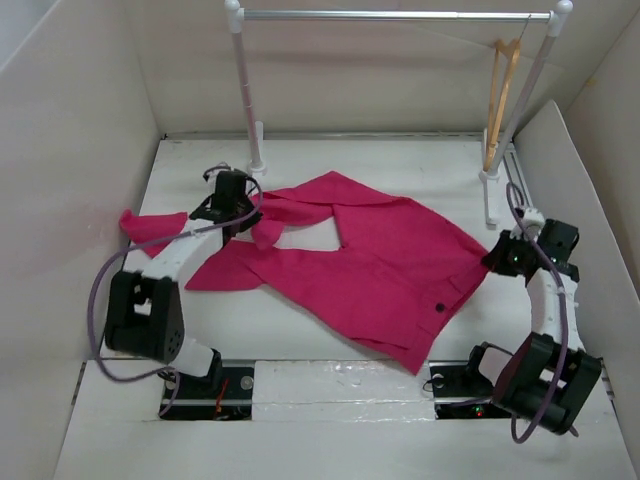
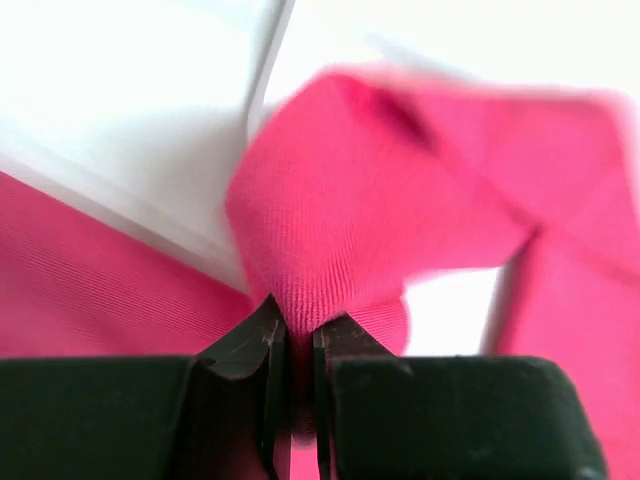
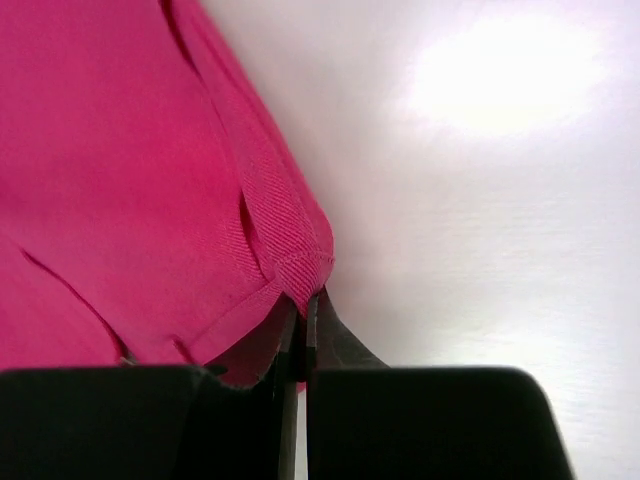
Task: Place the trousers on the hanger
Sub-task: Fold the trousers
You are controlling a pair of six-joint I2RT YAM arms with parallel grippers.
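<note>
**pinkpants_q:** So where are the trousers (image 1: pixel 380 265) right now? The overhead cam only tells me so much.

**yam_fan:** They're partly lifted off the table (image 1: pixel 300 385) by both claws, spread across the middle. The waist end is to the right and both legs run off to the left. One leg reaches nearly to the table's left edge. The other is bunched up right at the left claw (image 1: pixel 236 212). There's also a dark button (image 1: pixel 440 305) on the waistband, and only the top cam shows that.

**pinkpants_q:** And the claws? From above they're just black blobs sitting on the cloth.

**yam_fan:** Yeah, that's where the wrist cams help. On the left wrist cam, the left claw is clamped tight on a pinched-up fold of leg cloth, with fabric bulging up above it. Everything past that is blurry. On the right wrist cam, the right claw (image 3: pixel 303 305) is closed on a corner of the waistband hem, with bare white table just beside it. The top view puts that corner at the trousers' right edge.

**pinkpants_q:** Hanger?

**yam_fan:** The hanger (image 1: pixel 503 95) hangs by its hook from the right end of the grey rail (image 1: pixel 390 15) at the back, well apart from the trousers. Only the top cam shows it.
</note>
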